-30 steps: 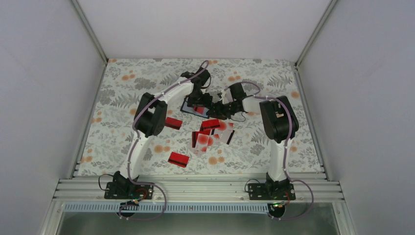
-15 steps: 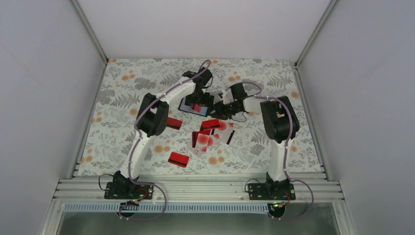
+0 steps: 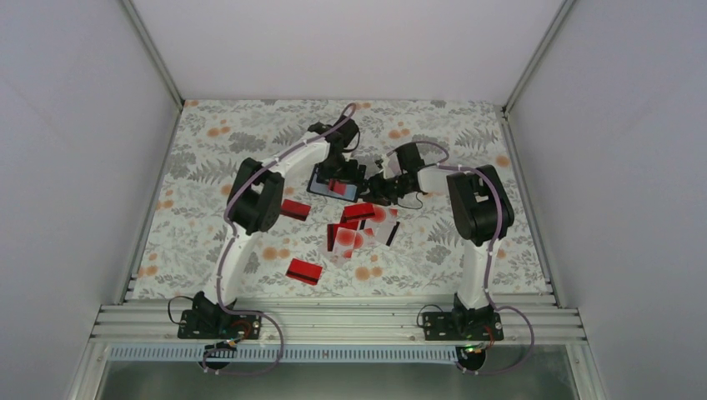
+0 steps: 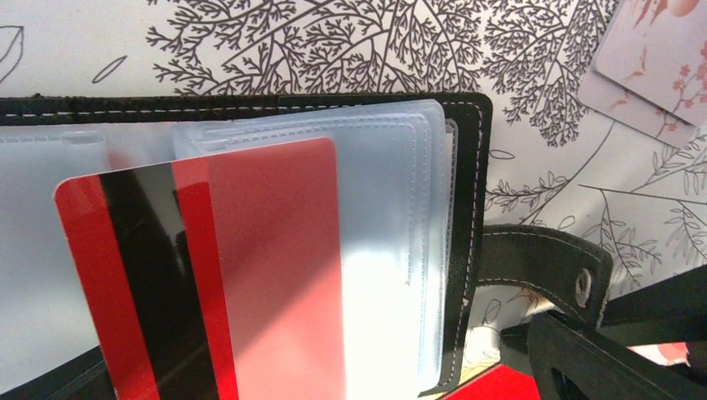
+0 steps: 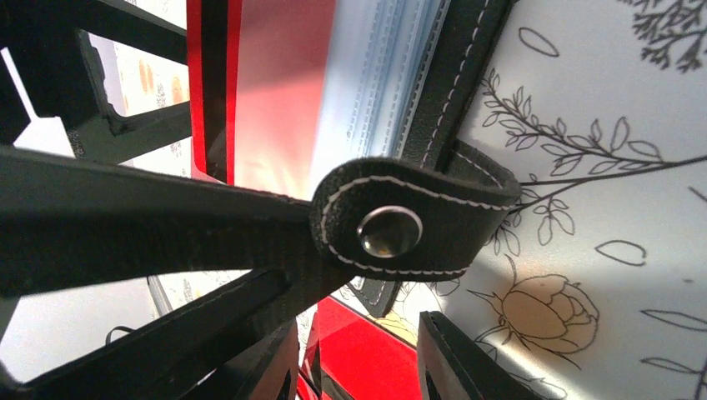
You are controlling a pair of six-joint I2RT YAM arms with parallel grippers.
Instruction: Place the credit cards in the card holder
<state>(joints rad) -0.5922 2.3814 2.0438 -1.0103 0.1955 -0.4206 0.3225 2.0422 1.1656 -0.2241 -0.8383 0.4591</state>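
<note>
Floral table (image 3: 200, 242): arms (image 3: 288, 158) bent inward over card holder (image 3: 335, 185).

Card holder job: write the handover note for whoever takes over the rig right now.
Left end effector: over the open card holder; jaws open.
Right end effector: against the snap strap; whether it grips the strap is unclear.
Done: one striped red card is partly inside a clear pocket, stripe end sticking out.
Left: seat that card, then load the loose pile, the red card left of it and the nearest red card.
</note>
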